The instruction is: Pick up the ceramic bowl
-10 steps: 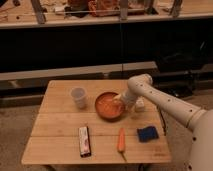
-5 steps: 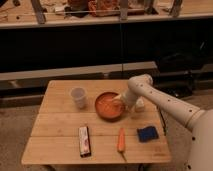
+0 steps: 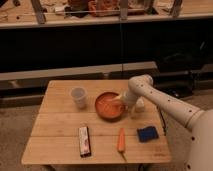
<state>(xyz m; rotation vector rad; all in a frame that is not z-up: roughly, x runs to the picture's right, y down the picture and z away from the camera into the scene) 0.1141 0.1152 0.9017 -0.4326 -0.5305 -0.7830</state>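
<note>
In the camera view, the ceramic bowl (image 3: 109, 105) is seen resting flat on the wooden tabletop (image 3: 60, 127), near its middle and toward the back, with a small translucent cup (image 3: 78, 97) just to its left. The gripper (image 3: 120, 101) is placed at the bowl's right rim, reached in by the white arm (image 3: 160, 100) from the right side. Whether the gripper is spread or pressed onto the rim cannot be told. The bowl is not lifted, so the approach is judged to be done, while the grasp, if not yet made, and the lift are left. A dark bar (image 3: 84, 141), a carrot (image 3: 121, 140) and a blue sponge (image 3: 147, 134) are laid along the front, well apart from the bowl.
</note>
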